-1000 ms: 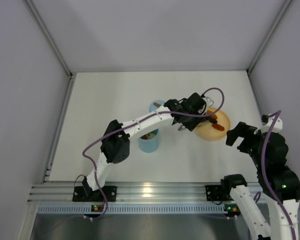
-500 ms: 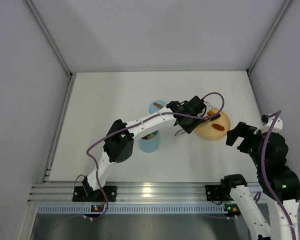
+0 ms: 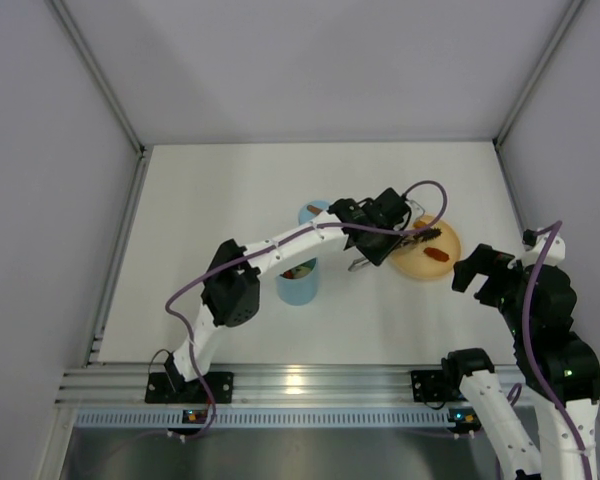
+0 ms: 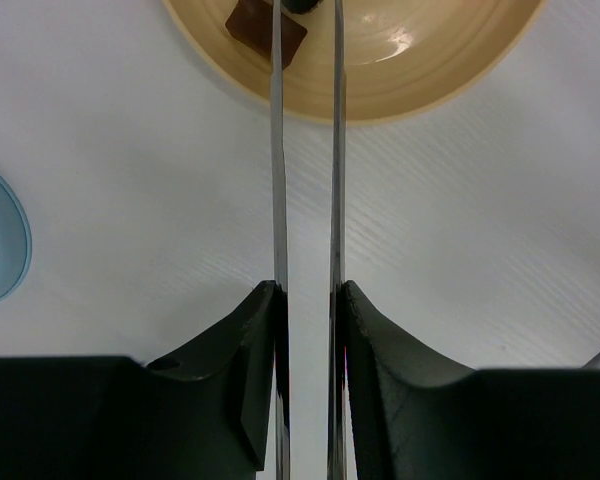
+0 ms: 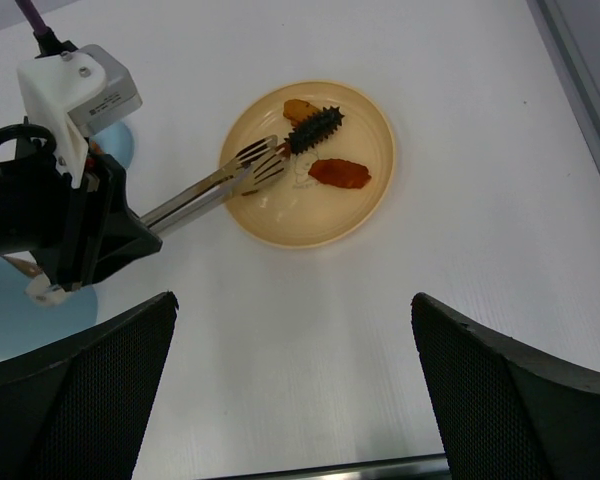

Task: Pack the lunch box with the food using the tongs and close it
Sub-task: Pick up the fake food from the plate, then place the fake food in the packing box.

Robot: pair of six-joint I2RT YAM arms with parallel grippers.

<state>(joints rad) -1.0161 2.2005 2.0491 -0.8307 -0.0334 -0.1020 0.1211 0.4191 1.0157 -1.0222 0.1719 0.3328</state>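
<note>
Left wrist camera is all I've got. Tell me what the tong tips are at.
Observer: In the right wrist view, the tips of the tongs lie on the plate, right beside a dark spiky piece. I can't tell if they pinch it.
Operator: Count what's on that plate.
Observer: Four pieces: the spiky one, an orange piece, a red piece and a brown piece.
Operator: Report the right gripper.
Observer: The right gripper hangs open and empty, short of the plate.
</note>
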